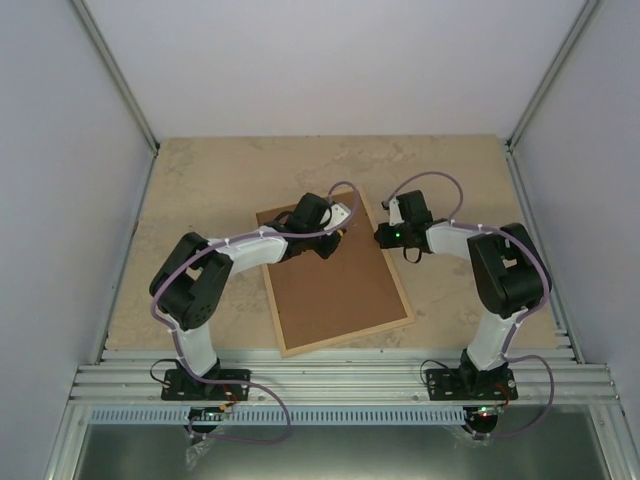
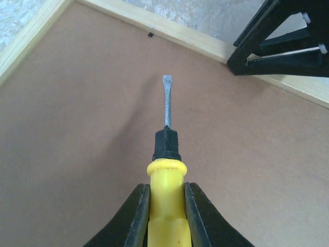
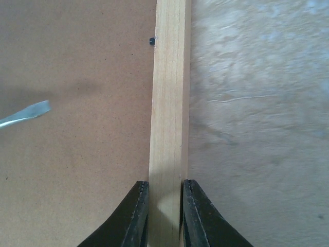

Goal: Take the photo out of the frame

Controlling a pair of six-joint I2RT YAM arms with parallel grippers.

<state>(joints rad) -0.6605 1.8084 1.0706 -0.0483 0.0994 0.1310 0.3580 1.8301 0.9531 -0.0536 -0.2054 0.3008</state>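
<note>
Left gripper (image 2: 166,193): clenched on the yellow handle of a flat-blade screwdriver (image 2: 166,154), blade pointing away from the wrist.
Screwdriver tip: over the brown backing board (image 2: 77,128), short of the rail. Whether it touches the board or hovers just above it cannot be told.
Retaining tab (image 2: 150,35): a small black piece at the seam where the board meets the wood, ahead of the blade and a little to its left.
Frame (image 1: 345,340): lies face down on the table (image 1: 200,180), slightly skewed, between the two arms.
Right gripper (image 3: 164,188): grasps the frame's right-hand rail, one finger on each side of the pale wood, apparently steadying it.
Photo: not visible. It is presumably still inside the frame, under the backing board.
Risk, slip: the blade could skid off the small tab and gouge the board or rail, since the tab is tiny and the blade is off its line.
Risk, frame shift: prying could slide or tip the frame if the one-rail hold gives.
Risk, photo: levering too deep under the board might crease the print beneath.
Hard to make out: the tab's shape and whether it is bent over the board. Other tabs, if any, are out of view or hidden under the arms.
Cut off: the overhead view hides part of the frame's far rail behind the left wrist.
</note>
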